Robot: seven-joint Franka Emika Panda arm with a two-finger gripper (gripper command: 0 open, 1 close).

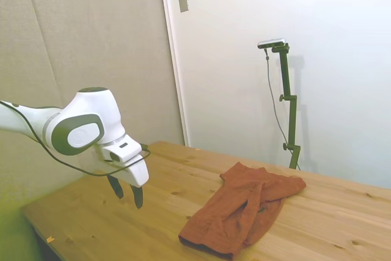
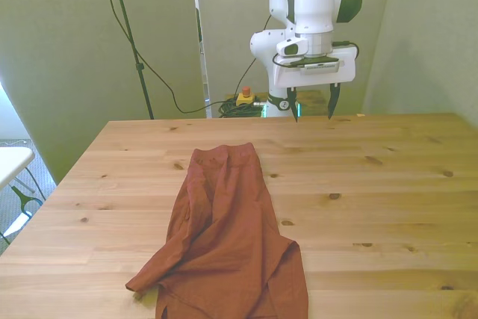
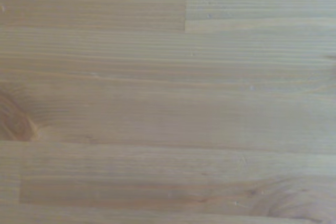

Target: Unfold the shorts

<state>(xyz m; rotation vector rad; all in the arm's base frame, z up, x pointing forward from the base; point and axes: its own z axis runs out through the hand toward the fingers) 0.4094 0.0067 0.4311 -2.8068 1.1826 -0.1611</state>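
One pair of shorts (image 2: 228, 237) lies on the table (image 2: 388, 207), and I have one hand (image 2: 312, 109) to work with. Going left to right in the front view: a strip of bare wood runs along the table's left edge; then come the shorts, crumpled and folded over on themselves, stretching from close to the table's far edge down to the near edge, where they run out of the picture. To their right the wood is open all the way to the right edge.

My hand hangs above the table's far edge, right of the shorts and well apart from them, with bare boards between us. Its two dark fingers (image 2: 333, 100) point down, spread apart, holding nothing.

In the side view my hand (image 1: 126, 192) hovers over the table (image 1: 79, 212) at the left, and the shorts (image 1: 241, 209) lie to the right, one end near the far edge and the other near the closer edge.

My wrist camera sees only wood planks (image 3: 168, 103).
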